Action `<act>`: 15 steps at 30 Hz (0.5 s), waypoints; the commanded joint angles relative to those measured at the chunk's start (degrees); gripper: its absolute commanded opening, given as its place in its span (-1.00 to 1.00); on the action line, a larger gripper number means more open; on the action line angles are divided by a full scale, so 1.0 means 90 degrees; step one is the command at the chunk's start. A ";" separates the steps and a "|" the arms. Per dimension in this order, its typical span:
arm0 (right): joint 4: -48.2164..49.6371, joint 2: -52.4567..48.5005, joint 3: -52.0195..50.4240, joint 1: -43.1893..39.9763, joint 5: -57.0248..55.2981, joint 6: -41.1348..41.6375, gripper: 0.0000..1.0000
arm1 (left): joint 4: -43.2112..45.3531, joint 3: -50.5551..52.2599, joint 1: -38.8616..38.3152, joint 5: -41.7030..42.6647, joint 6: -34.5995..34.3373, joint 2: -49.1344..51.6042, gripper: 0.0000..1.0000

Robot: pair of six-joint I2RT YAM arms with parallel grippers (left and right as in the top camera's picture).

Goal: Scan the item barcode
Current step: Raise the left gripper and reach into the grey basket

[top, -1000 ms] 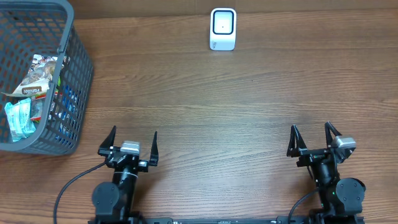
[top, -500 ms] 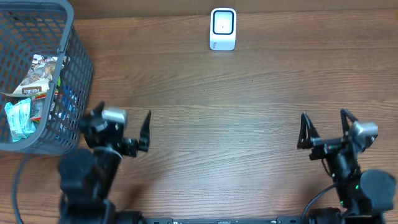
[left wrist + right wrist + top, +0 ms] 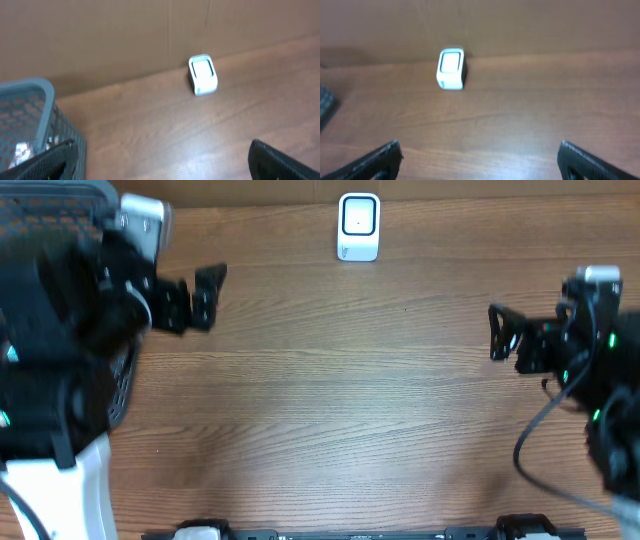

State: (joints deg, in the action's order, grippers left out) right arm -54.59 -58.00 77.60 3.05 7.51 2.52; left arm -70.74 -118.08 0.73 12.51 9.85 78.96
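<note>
Seen from overhead, the left tool (image 3: 190,300) hangs with its jaws spread wide and empty beside the grey mesh basket (image 3: 55,190), most of which lies hidden under the left arm. The right tool (image 3: 512,340) is just as wide open and empty over the right side of the wooden tabletop (image 3: 350,410). The white barcode scanner (image 3: 359,225) stands at the far edge, well apart from both. The goods to scan lie in the basket, and here only a sliver of teal wrapper (image 3: 8,355) shows past the arm. In the left wrist view the basket fills the lower left corner and a pale packet (image 3: 22,150) shows through the mesh, too blurred to read. The dark fingers (image 3: 285,160) frame bare wood, with the scanner beyond them. The right wrist view has the scanner up left of centre, open wood before it, and fingers (image 3: 370,160) far apart with no item between. The packet is probably light, soft and crinkly, with slippery film and contents that could crush. A gentle pinch on a sealed end or flat edge seems best, leaving the printed face free to turn toward the scanner. Where the barcode sits cannot be told.
</note>
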 commanded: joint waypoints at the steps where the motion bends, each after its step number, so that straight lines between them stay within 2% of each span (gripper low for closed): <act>1: -0.0797 -0.0826 0.1365 0.0017 0.0236 -0.0491 1.00 | -0.0787 -0.1943 -0.0024 0.0124 0.0194 0.1137 1.00; 5: -0.1991 -0.1838 0.2652 0.0017 0.0226 -0.0498 1.00 | -0.1605 -0.3657 -0.0024 0.0143 0.0194 0.2203 0.99; 12: -0.2183 -0.2443 0.2824 0.0019 0.1231 -0.0425 1.00 | -0.1603 -0.3854 -0.0024 0.0068 0.0199 0.2662 1.00; 15: -0.2186 -0.2577 0.2824 0.0019 0.1518 -0.0427 1.00 | -0.1661 -0.3854 -0.0015 -0.0189 0.0423 0.2817 1.00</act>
State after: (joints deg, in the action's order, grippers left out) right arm -74.39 -81.03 101.51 3.05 16.38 -0.84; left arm -85.34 -151.26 0.73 12.80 11.29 102.98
